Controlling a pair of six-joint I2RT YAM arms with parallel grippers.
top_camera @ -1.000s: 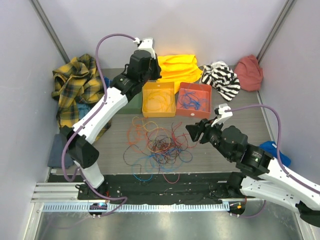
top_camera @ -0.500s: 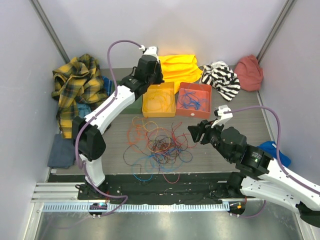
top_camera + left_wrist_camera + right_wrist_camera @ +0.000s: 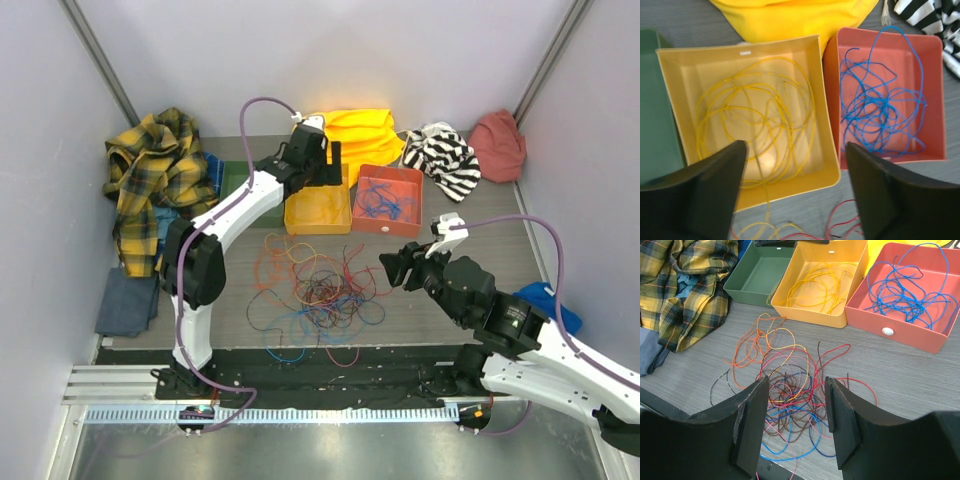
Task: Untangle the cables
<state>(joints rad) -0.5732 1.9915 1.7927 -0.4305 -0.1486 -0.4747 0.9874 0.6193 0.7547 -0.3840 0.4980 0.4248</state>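
A tangle of thin cables (image 3: 315, 290) in orange, red, blue, brown and yellow lies on the table's middle. My left gripper (image 3: 325, 165) hangs open over the yellow bin (image 3: 830, 165), which holds loose yellow cables (image 3: 755, 115); one yellow strand trails over the bin's near rim onto the table. Nothing sits between the left fingers (image 3: 715, 190). Blue cables (image 3: 880, 110) fill the red bin (image 3: 935, 100). My right gripper (image 3: 797, 382) is open and empty, hovering above the tangle (image 3: 795, 390) at its right side.
A green bin (image 3: 757, 275) stands left of the yellow one. Clothes ring the table: plaid shirt (image 3: 150, 170), yellow cloth (image 3: 360, 130), striped cloth (image 3: 445, 155), red cloth (image 3: 498, 145), dark cloth (image 3: 125, 300), blue cloth (image 3: 548, 295).
The left arm has come down lower over the yellow bin, and its jaws have opened. The right arm has hardly moved.
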